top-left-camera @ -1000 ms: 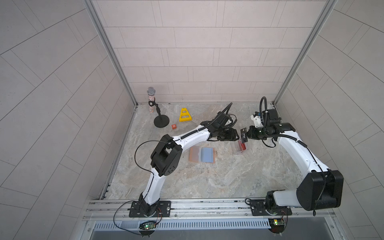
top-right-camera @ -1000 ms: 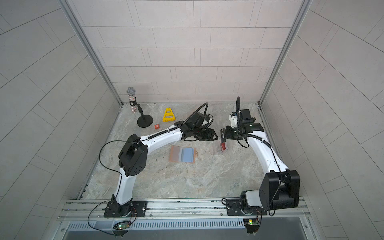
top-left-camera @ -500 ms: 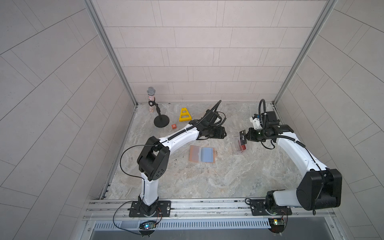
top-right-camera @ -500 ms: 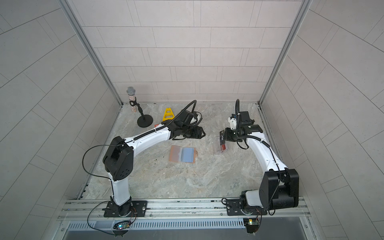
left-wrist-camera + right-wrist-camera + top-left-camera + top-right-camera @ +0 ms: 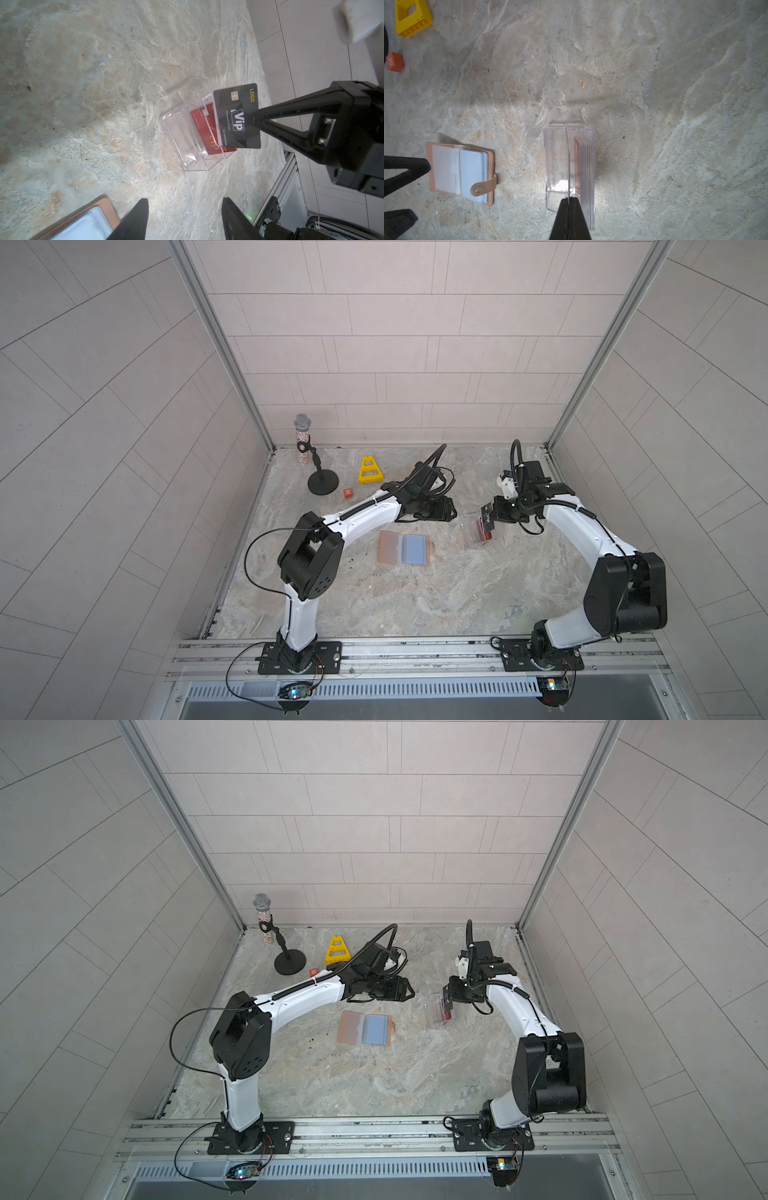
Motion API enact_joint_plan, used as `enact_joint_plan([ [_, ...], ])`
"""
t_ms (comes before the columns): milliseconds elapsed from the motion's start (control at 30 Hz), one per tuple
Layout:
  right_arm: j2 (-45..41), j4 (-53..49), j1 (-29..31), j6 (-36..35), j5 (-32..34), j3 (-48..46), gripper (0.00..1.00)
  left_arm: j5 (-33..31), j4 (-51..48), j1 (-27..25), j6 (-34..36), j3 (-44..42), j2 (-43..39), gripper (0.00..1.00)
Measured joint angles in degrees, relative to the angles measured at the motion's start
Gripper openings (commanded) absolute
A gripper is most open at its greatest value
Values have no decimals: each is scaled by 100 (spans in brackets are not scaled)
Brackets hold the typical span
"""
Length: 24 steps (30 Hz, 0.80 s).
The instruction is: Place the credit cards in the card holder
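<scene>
- The right gripper (image 5: 254, 121) was clamped on one edge of the black VIP card (image 5: 236, 118), holding it raised over the clear box (image 5: 471, 541), right of centre in both top views.
- The red cards (image 5: 584, 176) stood stacked on edge in the right-hand half of that box.
- The card holder (image 5: 403, 549) lay open and flat on the table (image 5: 415, 605) at the middle of both top views, sleeves facing up, left of the box and apart from it.
- The left gripper (image 5: 448, 512) hung just above the holder in the frame, its jaws moderately apart with nothing between them.
</scene>
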Motion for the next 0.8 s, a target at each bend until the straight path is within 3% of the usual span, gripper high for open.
enact_joint_plan([
  [800,509,-387,203,-376,356,286,0,24,-7,-2,0,13,157,61],
])
